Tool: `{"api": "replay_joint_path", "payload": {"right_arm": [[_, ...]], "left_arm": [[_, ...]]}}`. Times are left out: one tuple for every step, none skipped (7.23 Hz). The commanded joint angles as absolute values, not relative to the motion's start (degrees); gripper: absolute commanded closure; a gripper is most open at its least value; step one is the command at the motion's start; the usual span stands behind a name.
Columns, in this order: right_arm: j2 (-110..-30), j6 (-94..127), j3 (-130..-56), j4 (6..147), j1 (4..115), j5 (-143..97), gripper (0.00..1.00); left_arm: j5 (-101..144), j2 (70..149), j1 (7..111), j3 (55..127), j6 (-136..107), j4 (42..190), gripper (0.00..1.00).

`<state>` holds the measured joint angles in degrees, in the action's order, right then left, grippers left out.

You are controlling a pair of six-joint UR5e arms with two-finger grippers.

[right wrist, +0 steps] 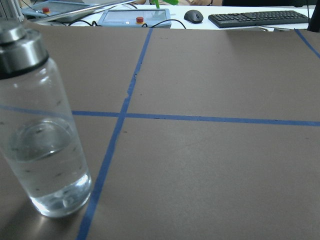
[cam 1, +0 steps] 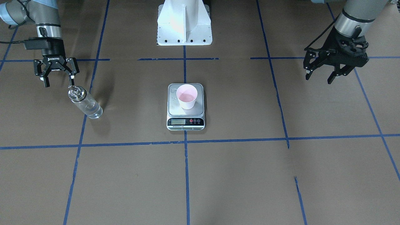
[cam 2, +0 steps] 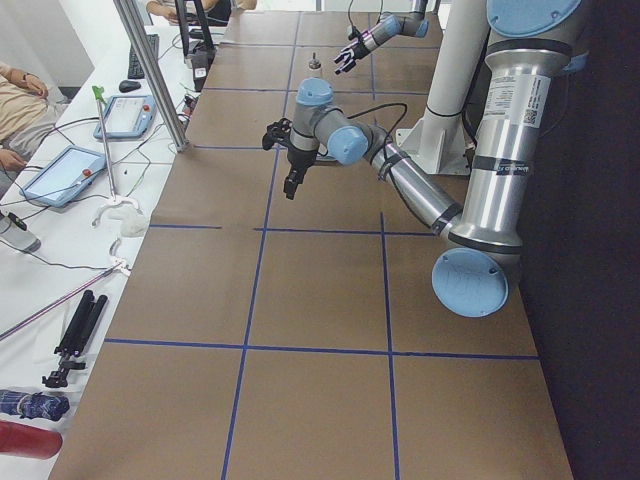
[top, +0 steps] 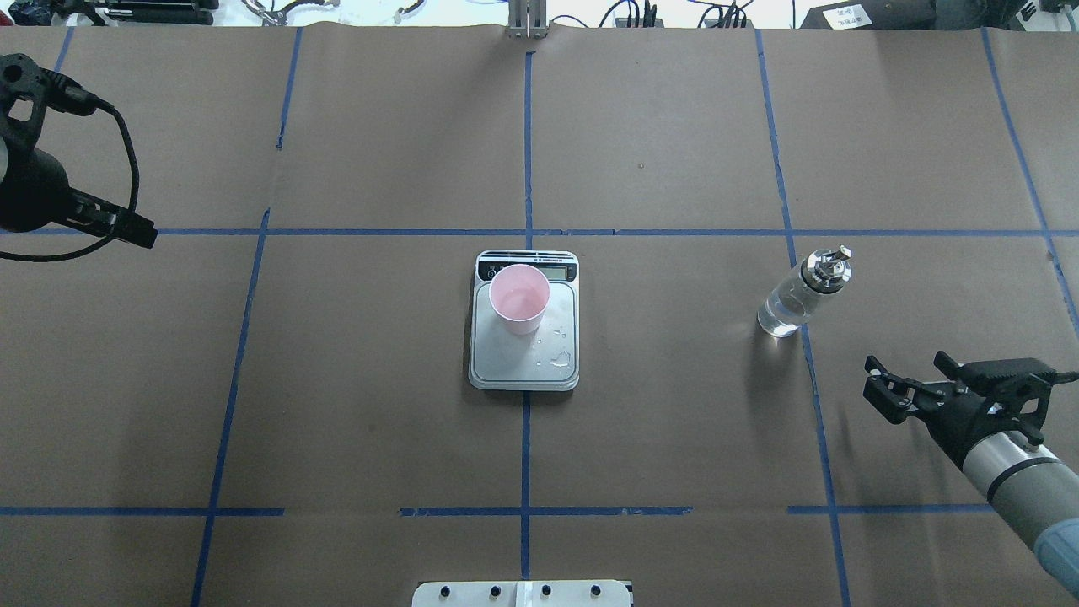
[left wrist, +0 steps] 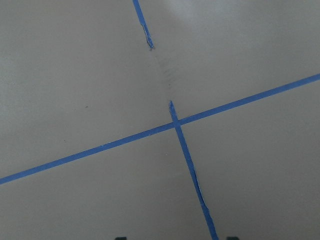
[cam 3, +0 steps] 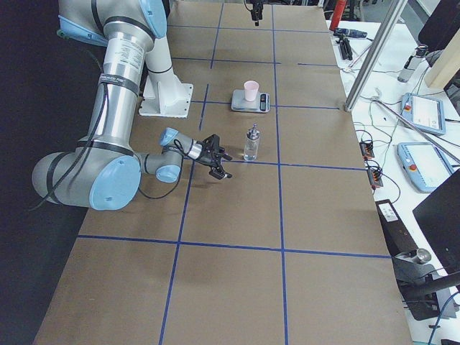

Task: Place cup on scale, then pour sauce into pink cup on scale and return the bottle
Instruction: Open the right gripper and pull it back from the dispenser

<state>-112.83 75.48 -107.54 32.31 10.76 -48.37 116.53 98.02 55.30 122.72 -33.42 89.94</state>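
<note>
The pink cup point(cam 1: 187, 96) is seen standing upright on the silver platform of the scale point(cam 1: 175, 107), set toward the display end rather than centred. A shallow layer of clear sauce point(cam 1: 186, 98) is visible inside it, and a few droplets point(top: 558, 358) are scattered on the bare platform beside it. The scale is placed at the middle of the brown counter point(cam 1: 237, 175), on a blue tape line point(cam 1: 187, 162).

The bottle point(cam 1: 86, 103) is found upright on the counter, well apart from the scale on the robot's right, resting on a tape line and roughly half filled with clear liquid. The right tool point(cam 1: 58, 79) is held just beside the bottle on the robot's side, its fingers spread wide and nothing gripped between them. The left tool point(cam 1: 320, 78) is suspended above the counter far off on the robot's left, likewise spread apart and empty.
</note>
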Motion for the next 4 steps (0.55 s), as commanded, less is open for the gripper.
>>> {"api": "replay_joint_path", "payload": {"right_arm": [[-113.38,67.87,-107.32,31.99,20.17,-62.51,0.00],[-113.03,63.76,-107.49,31.91,27.00,-71.71,0.00],[-112.42,57.46,-107.40,31.99,34.99,-82.42,0.00],[-111.63,51.39,-107.14,32.69,42.81,-90.79,0.00]], "left_arm": [[117.51,99.05,55.20,122.70,-35.59,89.74,0.27],[117.60,99.66,55.11,122.70,-35.94,89.74,0.27],[117.60,99.84,55.11,122.61,-35.95,89.65,0.27],[117.60,100.02,55.02,122.52,-36.12,89.65,0.27]]}}
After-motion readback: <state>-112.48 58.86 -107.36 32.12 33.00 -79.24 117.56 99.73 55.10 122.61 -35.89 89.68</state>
